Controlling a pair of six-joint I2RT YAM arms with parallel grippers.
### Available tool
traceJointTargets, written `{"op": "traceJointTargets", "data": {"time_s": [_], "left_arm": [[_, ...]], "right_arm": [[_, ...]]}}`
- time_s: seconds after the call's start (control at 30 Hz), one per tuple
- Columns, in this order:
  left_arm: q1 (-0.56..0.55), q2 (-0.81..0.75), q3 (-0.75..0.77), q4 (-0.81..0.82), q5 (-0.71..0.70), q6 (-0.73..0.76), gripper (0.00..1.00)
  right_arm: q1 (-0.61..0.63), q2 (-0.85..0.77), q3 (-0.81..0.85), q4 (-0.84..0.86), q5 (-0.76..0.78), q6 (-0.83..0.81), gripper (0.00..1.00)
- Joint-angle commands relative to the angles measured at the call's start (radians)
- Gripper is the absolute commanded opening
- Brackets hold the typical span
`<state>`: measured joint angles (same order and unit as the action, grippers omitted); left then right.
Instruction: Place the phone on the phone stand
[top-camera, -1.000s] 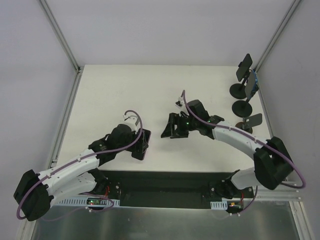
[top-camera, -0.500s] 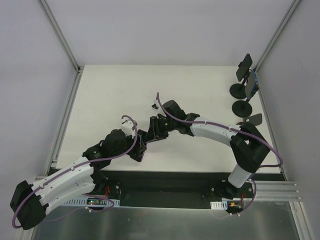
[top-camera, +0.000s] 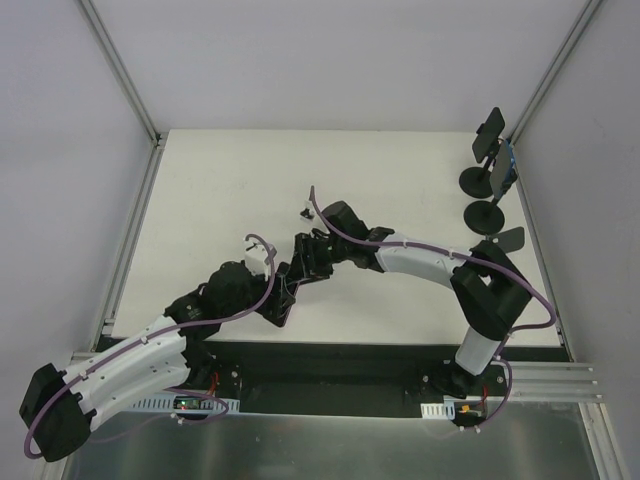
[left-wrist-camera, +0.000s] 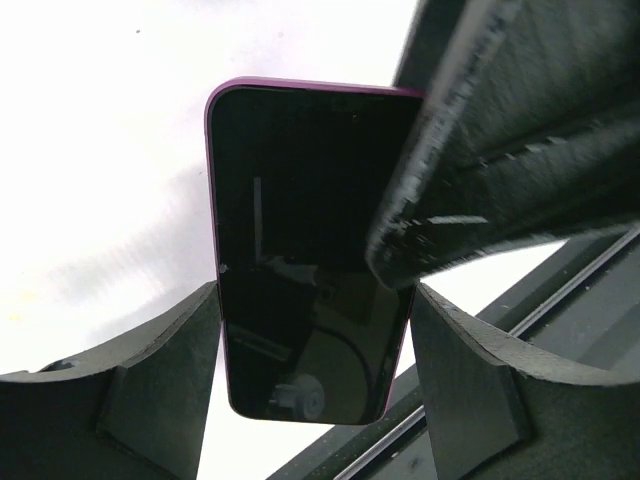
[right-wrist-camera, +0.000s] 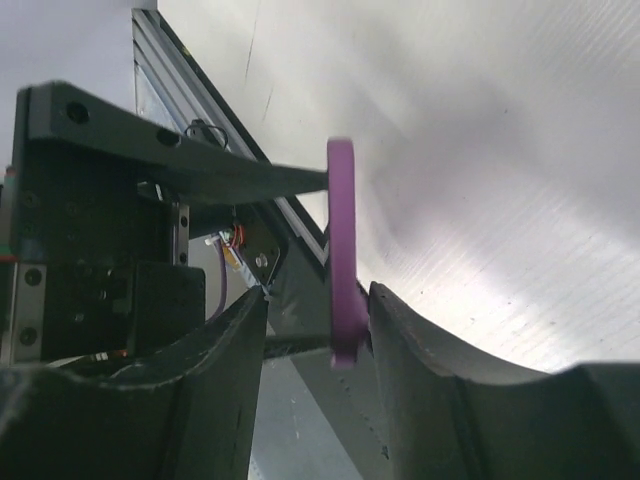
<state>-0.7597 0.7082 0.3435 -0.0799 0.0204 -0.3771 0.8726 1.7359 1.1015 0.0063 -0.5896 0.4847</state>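
Note:
The phone (left-wrist-camera: 300, 250) has a black screen and a purple case. My left gripper (left-wrist-camera: 316, 300) is shut on its long sides and holds it on edge above the table, near the front centre (top-camera: 281, 303). My right gripper (top-camera: 299, 268) has reached in from the right. In the right wrist view its open jaws (right-wrist-camera: 315, 310) straddle the edge-on phone (right-wrist-camera: 340, 240), which touches the right finger (right-wrist-camera: 430, 390) with a gap on the left. A right finger crosses the left wrist view (left-wrist-camera: 500, 150). Black phone stands (top-camera: 487, 214) are at the far right.
Three round-based stands sit by the table's right edge: one at the back (top-camera: 477, 178), a blue-faced one, and a low one (top-camera: 498, 243). The black base rail (top-camera: 320, 365) runs along the near edge. Aluminium frame posts (top-camera: 125, 75) rise at the back corners.
My right arm swung left across the table until its open jaws came around the phone. My left arm drew back slightly toward the near left, still holding the phone.

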Motion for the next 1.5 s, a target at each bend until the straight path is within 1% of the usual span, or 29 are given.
{"op": "traceJointTargets", "data": {"time_s": [0.0, 0.1, 0.13, 0.2, 0.33, 0.37, 0.4, 0.43, 0.47, 0.5, 0.57, 0.6, 0.63, 0.67, 0.7, 0.73, 0.77, 0.8, 0.83, 0.9, 0.97, 1.03, 1.07, 1.13, 1.17, 1.2, 1.27, 1.33, 1.47], "left_arm": [[-0.007, -0.038, 0.002, 0.108, 0.061, 0.007, 0.0], [-0.007, -0.039, 0.0, 0.109, 0.059, 0.006, 0.0], [-0.007, -0.038, 0.003, 0.109, 0.062, 0.004, 0.0], [-0.007, -0.032, 0.003, 0.109, 0.061, 0.003, 0.0], [-0.007, -0.023, 0.026, 0.109, 0.067, -0.025, 0.0], [-0.006, -0.019, 0.035, 0.101, 0.067, -0.038, 0.0], [-0.006, -0.018, 0.049, 0.091, 0.064, -0.084, 0.1], [-0.006, -0.015, 0.078, 0.085, 0.059, -0.112, 0.32], [-0.006, -0.01, 0.098, 0.054, 0.052, -0.138, 0.62], [-0.006, -0.007, 0.118, 0.045, 0.053, -0.17, 0.74], [-0.004, 0.011, 0.196, 0.025, 0.068, -0.187, 0.86], [-0.001, 0.02, 0.222, 0.022, 0.078, -0.186, 0.87], [0.005, 0.034, 0.285, 0.016, 0.09, -0.181, 0.87], [0.01, 0.066, 0.319, 0.002, 0.108, -0.172, 0.84], [0.017, 0.086, 0.356, -0.001, 0.134, -0.137, 0.83], [0.02, 0.106, 0.426, -0.004, 0.139, -0.117, 0.82], [0.025, 0.152, 0.463, -0.006, 0.141, -0.091, 0.82], [0.031, 0.178, 0.501, -0.02, 0.145, -0.05, 0.82], [0.048, 0.206, 0.581, -0.026, 0.159, -0.03, 0.81], [0.074, 0.29, 0.656, -0.037, 0.223, 0.01, 0.81], [0.118, 0.362, 0.738, -0.035, 0.263, 0.033, 0.8], [0.175, 0.408, 0.787, -0.034, 0.308, 0.046, 0.79], [0.193, 0.448, 0.793, -0.034, 0.317, 0.062, 0.78], [0.249, 0.471, 0.784, -0.037, 0.381, 0.052, 0.76], [0.294, 0.476, 0.772, -0.035, 0.389, 0.043, 0.76], [0.304, 0.473, 0.741, -0.035, 0.379, 0.049, 0.75], [0.327, 0.455, 0.706, -0.031, 0.345, 0.049, 0.76], [0.336, 0.439, 0.697, -0.029, 0.359, 0.056, 0.76], [0.336, 0.389, 0.672, -0.018, 0.32, 0.075, 0.77]], "right_arm": [[-0.029, -0.006, 0.031, 0.072, 0.013, 0.002, 0.48], [-0.037, -0.01, 0.017, 0.101, 0.005, 0.012, 0.46], [-0.035, -0.009, 0.015, 0.107, 0.001, 0.015, 0.4], [-0.037, -0.012, 0.005, 0.139, -0.018, 0.028, 0.34], [-0.035, -0.044, -0.041, 0.204, -0.036, 0.035, 0.01], [-0.04, -0.061, -0.076, 0.213, -0.023, 0.02, 0.01], [-0.044, -0.088, -0.104, 0.216, 0.008, -0.019, 0.01], [-0.052, -0.169, -0.144, 0.216, 0.055, -0.041, 0.01], [-0.073, -0.218, -0.182, 0.216, 0.156, -0.063, 0.01], [-0.089, -0.267, -0.262, 0.204, 0.198, -0.111, 0.01], [-0.163, -0.416, -0.328, 0.189, 0.256, -0.153, 0.01], [-0.193, -0.467, -0.377, 0.155, 0.257, -0.182, 0.01], [-0.228, -0.571, -0.39, 0.117, 0.267, -0.24, 0.01], [-0.294, -0.628, -0.397, 0.069, 0.289, -0.28, 0.01], [-0.328, -0.685, -0.402, -0.054, 0.319, -0.317, 0.01], [-0.365, -0.805, -0.399, -0.116, 0.411, -0.396, 0.01], [-0.433, -0.867, -0.396, -0.176, 0.471, -0.432, 0.01], [-0.464, -0.985, -0.396, -0.256, 0.526, -0.477, 0.0], [-0.513, -1.037, -0.399, -0.278, 0.648, -0.588, 0.0], [-0.558, -1.155, -0.405, -0.308, 0.735, -0.702, 0.0], [-0.624, -1.191, -0.376, -0.354, 0.876, -0.814, 0.0], [-0.708, -1.193, -0.352, -0.37, 0.925, -0.874, 0.0], [-0.739, -1.184, -0.344, -0.374, 0.915, -0.973, 0.0], [-0.829, -1.145, -0.327, -0.374, 0.948, -1.006, 0.0], [-0.862, -1.135, -0.313, -0.361, 0.942, -1.02, 0.0], [-0.894, -1.116, -0.308, -0.348, 0.921, -1.041, 0.0], [-1.004, -1.095, -0.287, -0.318, 0.823, -1.038, 0.0], [-1.107, -1.053, -0.267, -0.313, 0.695, -1.012, 0.0], [-1.241, -1.018, -0.253, -0.255, 0.486, -0.956, 0.0]]}}
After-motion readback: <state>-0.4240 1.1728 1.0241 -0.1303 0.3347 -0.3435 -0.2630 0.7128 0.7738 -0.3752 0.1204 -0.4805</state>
